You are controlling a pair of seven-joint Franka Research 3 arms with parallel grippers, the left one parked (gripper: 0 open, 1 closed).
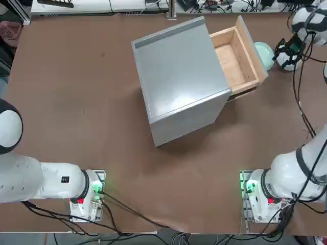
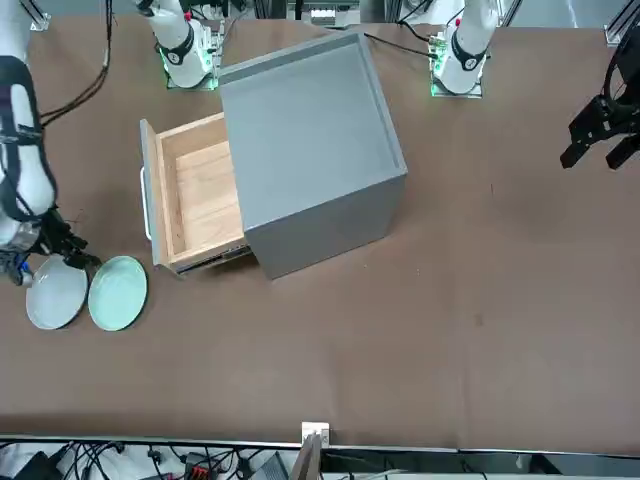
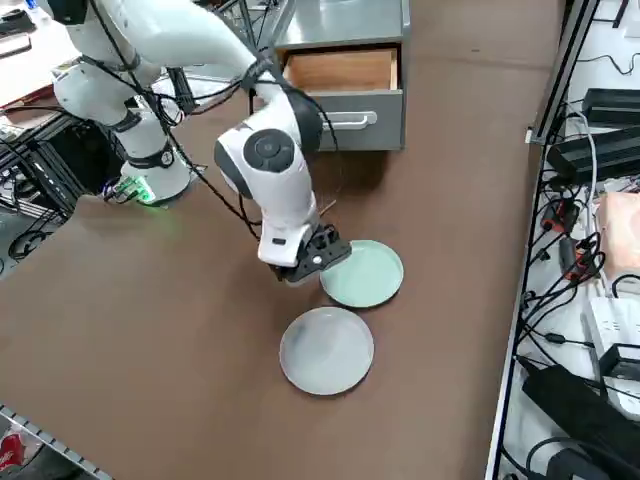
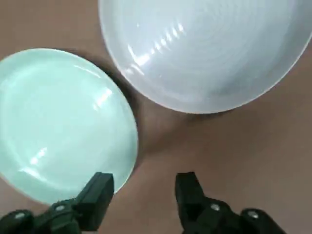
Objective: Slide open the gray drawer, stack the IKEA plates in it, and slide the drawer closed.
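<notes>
Two black fingers (image 4: 100, 195) of the right pincer (image 4: 144, 190) stand apart, holding nothing, one over the mint plate's (image 4: 58, 122) rim and the other over bare brown worktop (image 4: 234, 151). Just beside it lies the gray-white plate (image 4: 204, 48), the two rims close but apart. Well beyond them the drawer (image 3: 345, 75) stands pulled out of the gray cabinet (image 1: 179, 76), its wooden inside bare, nothing between it and the plates.

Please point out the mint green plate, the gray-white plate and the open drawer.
mint green plate (image 3: 366, 274), right side view, middle of its dish.
gray-white plate (image 3: 326, 350), right side view, centre.
drawer (image 2: 203, 194), front view, bare wooden floor.
</notes>
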